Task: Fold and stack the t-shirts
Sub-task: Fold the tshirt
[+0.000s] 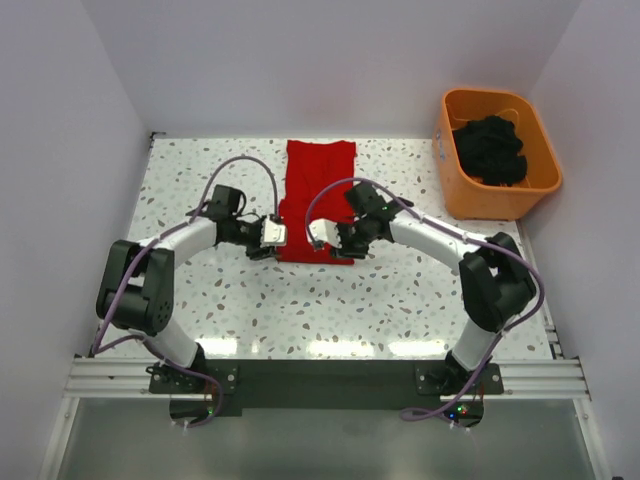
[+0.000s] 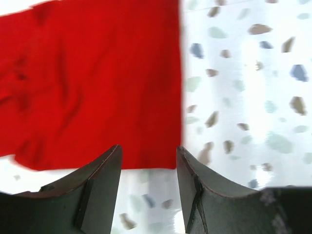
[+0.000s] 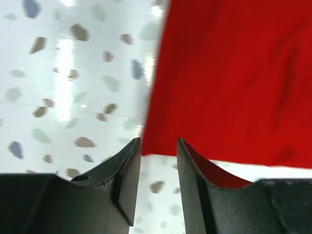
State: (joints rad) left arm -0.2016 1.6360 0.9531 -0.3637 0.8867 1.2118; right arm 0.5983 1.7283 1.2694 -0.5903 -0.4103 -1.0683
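From above, saw the red t-shirt (image 1: 318, 195) lying folded into a long strip mid-table, with left gripper (image 1: 280, 237) and right gripper (image 1: 316, 237) poised at its near corners as if for the next fold, and the orange tub (image 1: 490, 205) well apart, obstructing nothing. Through the left wrist, found jaws apart and empty at the hem. Through the right wrist, found likewise, perhaps brushing the cloth.

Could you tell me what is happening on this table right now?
Two robot arms are working on a red t-shirt, which lies on the speckled table folded into a long narrow strip. The left end effector and the right end effector are both open and low at the shirt's near edge, one toward each corner, gripping nothing. They look set to take that edge for the next fold. An orange tub at the far right holds dark clothes.
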